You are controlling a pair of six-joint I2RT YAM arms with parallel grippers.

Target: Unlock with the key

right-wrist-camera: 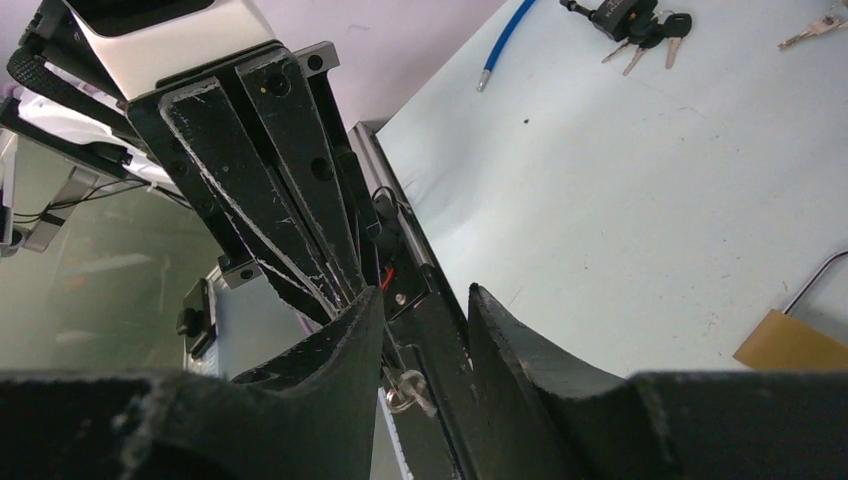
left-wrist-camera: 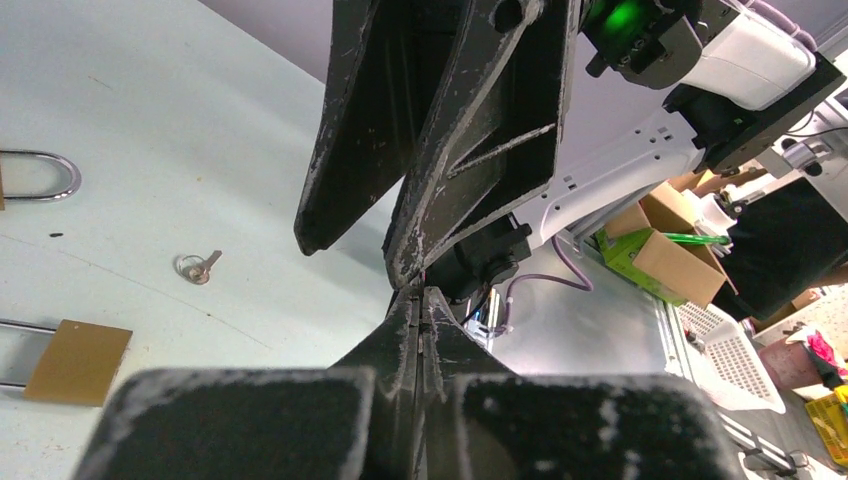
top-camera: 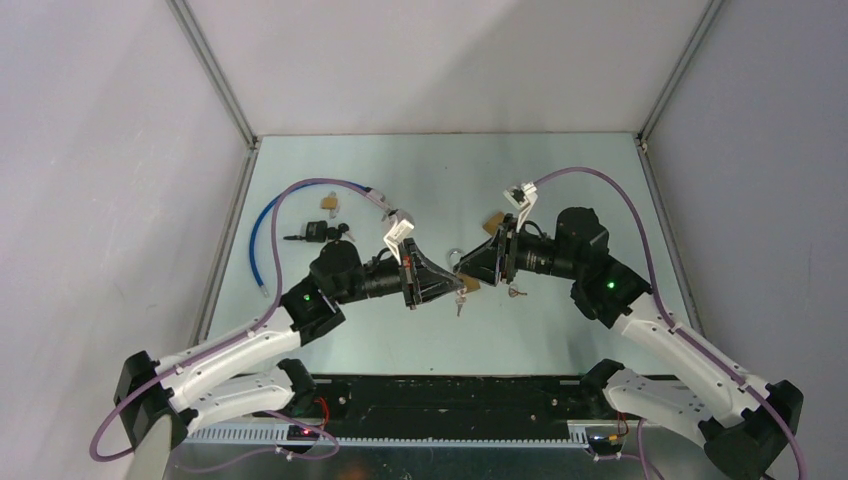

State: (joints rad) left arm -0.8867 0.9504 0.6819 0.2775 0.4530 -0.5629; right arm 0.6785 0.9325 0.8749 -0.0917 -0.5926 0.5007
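My left gripper is shut, and a thin key seems pinched between its tips; the key's ring hangs at those tips in the right wrist view. My right gripper is open, its fingers just beside the left gripper's tips and the ring. The two grippers meet over mid-table, left and right. A brass padlock with a steel shackle lies right under them, also in the left wrist view. A second brass padlock lies behind.
A loose key on a ring lies on the table, also in the left wrist view. A blue cable lock with a black body and keys and a small padlock lie at the back left. Walls enclose the table.
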